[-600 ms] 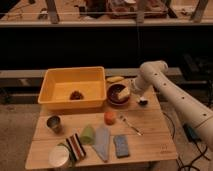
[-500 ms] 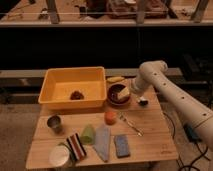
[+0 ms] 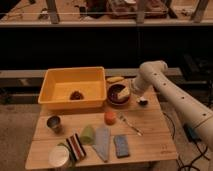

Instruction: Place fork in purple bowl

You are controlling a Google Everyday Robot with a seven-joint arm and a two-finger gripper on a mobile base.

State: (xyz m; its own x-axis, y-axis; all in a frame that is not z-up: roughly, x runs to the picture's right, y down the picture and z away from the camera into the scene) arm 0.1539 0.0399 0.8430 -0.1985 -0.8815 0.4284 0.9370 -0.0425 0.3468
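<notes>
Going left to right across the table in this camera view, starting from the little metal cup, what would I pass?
Metal cup → orange object → fork → gripper, which hangs near the right edge of the table, just right of the purple bowl.

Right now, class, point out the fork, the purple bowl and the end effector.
fork [image 3: 131,125]: camera view, middle of its handle.
purple bowl [image 3: 111,100]: camera view, left rim.
end effector [image 3: 125,93]: camera view, tip, over the purple bowl.
</notes>
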